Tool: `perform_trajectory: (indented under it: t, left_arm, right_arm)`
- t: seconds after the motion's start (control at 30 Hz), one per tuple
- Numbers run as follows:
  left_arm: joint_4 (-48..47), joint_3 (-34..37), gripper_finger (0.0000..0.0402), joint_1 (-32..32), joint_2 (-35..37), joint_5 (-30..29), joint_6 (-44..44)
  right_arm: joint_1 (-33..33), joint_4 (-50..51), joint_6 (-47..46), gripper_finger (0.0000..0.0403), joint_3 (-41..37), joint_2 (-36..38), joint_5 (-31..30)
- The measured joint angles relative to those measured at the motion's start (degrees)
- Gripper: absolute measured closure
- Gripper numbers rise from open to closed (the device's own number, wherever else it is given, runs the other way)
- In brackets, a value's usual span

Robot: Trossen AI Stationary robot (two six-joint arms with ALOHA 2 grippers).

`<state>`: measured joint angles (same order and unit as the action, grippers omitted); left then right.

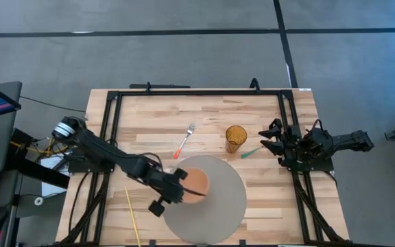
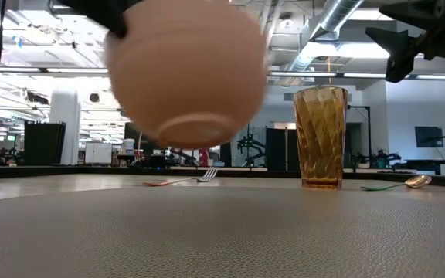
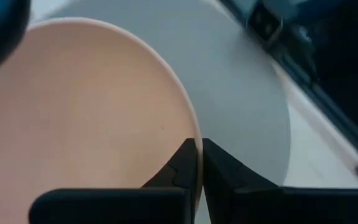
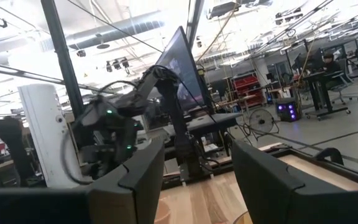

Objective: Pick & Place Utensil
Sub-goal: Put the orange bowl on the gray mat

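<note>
The bowl hangs closest to the low camera, clear of the surface, its smooth, matte peach shell rounded and its foot ring showing underneath. The left gripper has its fingers pinched shut on the bowl's thin rim, holding it over the left part of the round grey mat, whose face looks finely pebbled.

By my reading, the utensils are all untouched. The fork, silver tines on an orange handle, lies on the pale wood table beyond the mat. The spoon, green-handled, lies right of the ribbed amber cup. A thin yellow stick lies near the left edge. The right gripper waits at the table's right side, fingers spread and empty, raised off the table.
</note>
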<state>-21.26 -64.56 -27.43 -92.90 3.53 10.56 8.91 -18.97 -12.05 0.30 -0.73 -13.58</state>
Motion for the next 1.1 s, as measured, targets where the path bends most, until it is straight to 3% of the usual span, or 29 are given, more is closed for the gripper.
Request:
perform_trajectory:
  t: [0.27,0.5,0.67,1.1]
  left_arm:
    - [0.44,-7.57,0.039,-2.46,-9.03,1.96,2.66]
    - [1.14,-7.49,0.0385,-3.0,-11.89,9.14,2.32]
    - [3.35,-6.11,0.0379,-2.85,-11.89,9.56,2.54]
    - [11.49,-5.04,0.0266,-2.22,-11.89,9.62,3.74]
  right_arm:
    - [0.02,0.16,-0.01,0.0221,0.0,0.0,0.02]
    - [0.02,0.41,0.0,0.0221,0.0,0.0,0.02]
    - [0.02,0.52,0.0,0.0221,0.0,0.0,0.04]
    - [0.02,0.65,0.0,0.0221,0.0,0.0,0.07]
